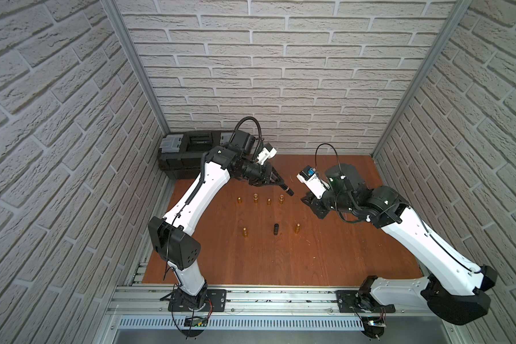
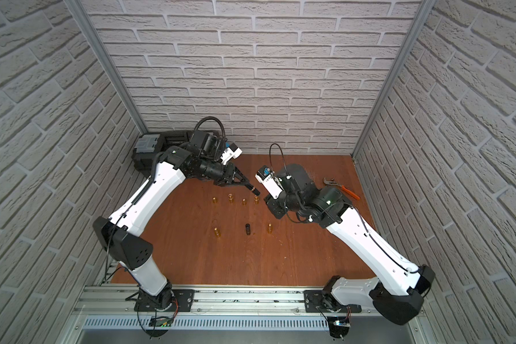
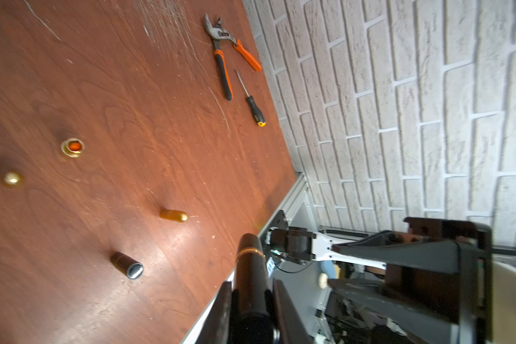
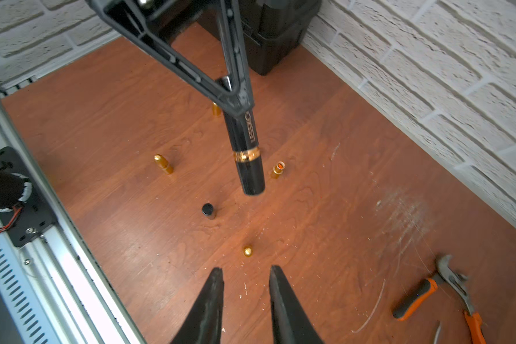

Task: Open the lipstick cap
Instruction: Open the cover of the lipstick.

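My left gripper (image 1: 284,187) is shut on a black lipstick (image 1: 288,191) with a gold band and holds it in the air over the back middle of the table. The cap (image 4: 251,178) is the free end past the gold band (image 4: 246,156), and it points toward my right gripper (image 1: 306,199). In the left wrist view the lipstick (image 3: 250,268) sits between the two fingers. The right gripper (image 4: 245,272) is open with nothing between its fingers, a short way from the cap and not touching it.
Several gold lipstick tubes (image 1: 255,198) stand in two rows on the wooden table (image 1: 251,262); one is uncapped (image 4: 278,169). Among them is a short black tube (image 1: 276,229). A black toolbox (image 1: 191,155) sits at the back left. Pliers (image 2: 341,187) and a screwdriver (image 3: 252,101) lie at the back right.
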Controlling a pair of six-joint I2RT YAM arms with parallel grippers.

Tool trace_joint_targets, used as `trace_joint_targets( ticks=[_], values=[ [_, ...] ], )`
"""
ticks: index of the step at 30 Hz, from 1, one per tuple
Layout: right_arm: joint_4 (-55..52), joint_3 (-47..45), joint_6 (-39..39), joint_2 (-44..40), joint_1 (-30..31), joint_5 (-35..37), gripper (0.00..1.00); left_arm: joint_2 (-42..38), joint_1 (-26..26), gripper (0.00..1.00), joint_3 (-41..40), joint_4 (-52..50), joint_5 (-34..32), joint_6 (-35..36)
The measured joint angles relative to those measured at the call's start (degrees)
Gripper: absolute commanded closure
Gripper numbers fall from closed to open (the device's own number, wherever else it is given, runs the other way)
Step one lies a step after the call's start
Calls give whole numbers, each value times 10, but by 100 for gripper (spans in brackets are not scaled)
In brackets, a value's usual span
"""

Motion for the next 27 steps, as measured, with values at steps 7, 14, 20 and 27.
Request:
trace_joint_targets(
  ticks=[7,14,20,27],
  values=[
    [-9,49,-24,83,0,-72,73,-50,28,86,-36,10,52,-14],
    [-14,56,-33,110,0,-90,72,-67,31,86,-42,16,70,-18],
    [-18,68,-37,110,0,-90,71,-67,36,86,-46,17,73,-18],
    [-18,72,-38,111,0,-84,67,-67,38,86,-50,21,78,-22]
  ],
)
